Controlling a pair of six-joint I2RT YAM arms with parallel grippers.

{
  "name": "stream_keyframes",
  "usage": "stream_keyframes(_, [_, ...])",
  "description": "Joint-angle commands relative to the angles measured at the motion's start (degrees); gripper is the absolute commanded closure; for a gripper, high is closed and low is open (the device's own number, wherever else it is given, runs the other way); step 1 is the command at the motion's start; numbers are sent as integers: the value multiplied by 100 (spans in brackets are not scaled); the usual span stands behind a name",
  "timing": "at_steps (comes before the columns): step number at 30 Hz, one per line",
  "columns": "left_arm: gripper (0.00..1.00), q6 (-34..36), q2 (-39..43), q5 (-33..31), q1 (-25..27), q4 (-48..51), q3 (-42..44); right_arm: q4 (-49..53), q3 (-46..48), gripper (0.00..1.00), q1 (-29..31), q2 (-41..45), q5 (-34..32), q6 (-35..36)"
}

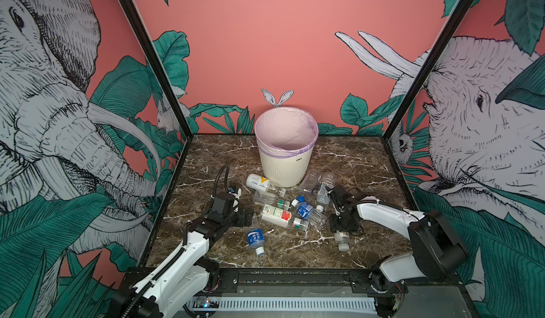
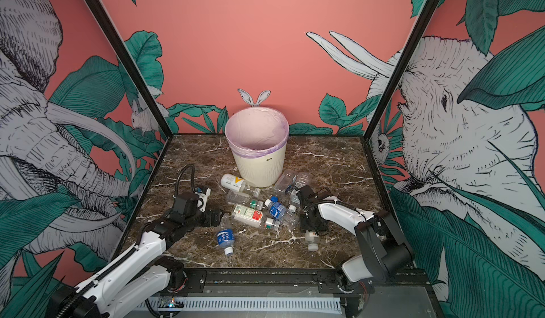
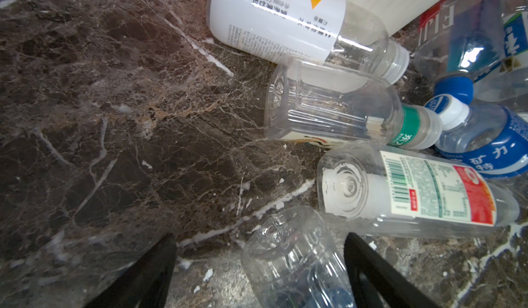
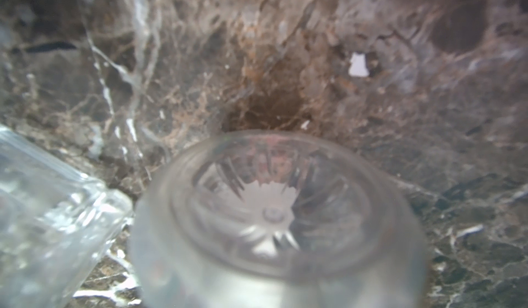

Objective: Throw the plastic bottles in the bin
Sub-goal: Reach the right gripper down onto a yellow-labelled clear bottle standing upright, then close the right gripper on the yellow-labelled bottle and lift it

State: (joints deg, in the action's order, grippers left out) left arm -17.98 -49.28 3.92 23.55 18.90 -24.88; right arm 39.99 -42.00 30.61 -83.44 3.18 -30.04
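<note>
Left hand (image 3: 258, 236) spread wide, fingers either side of clear crumpled blue-labelled bottle (image 3: 294, 263) lying on dark brown marble desk (image 1: 354, 166); not clamped. My right hand (image 1: 343, 229) points down over clear white-capped bottle (image 1: 342, 241), whose base fills right wrist view; gripped. Other plastic bottles (image 1: 275, 214) lie heaped on desk, just before round cream ribbed bin (image 1: 284, 166) with lilac bag liner (image 1: 286, 125), back centre.
</note>
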Motion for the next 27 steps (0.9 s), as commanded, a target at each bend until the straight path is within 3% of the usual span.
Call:
stream_keyframes(1, [7,35,17,-27,2,-63,85,-377,310,51,79,-167,245,-54])
stream_keyframes(8, [7,2,57,-98,0,-29,80,-358,421,60,138,324,46,-63])
stream_keyframes(18, [7,10,55,-76,1,-62,94,-1228,1112,68,305,2482,-90,-54])
stream_keyframes(27, [7,23,70,-33,-2,-64,97,-1242,1067,72,421,4068,-491,57])
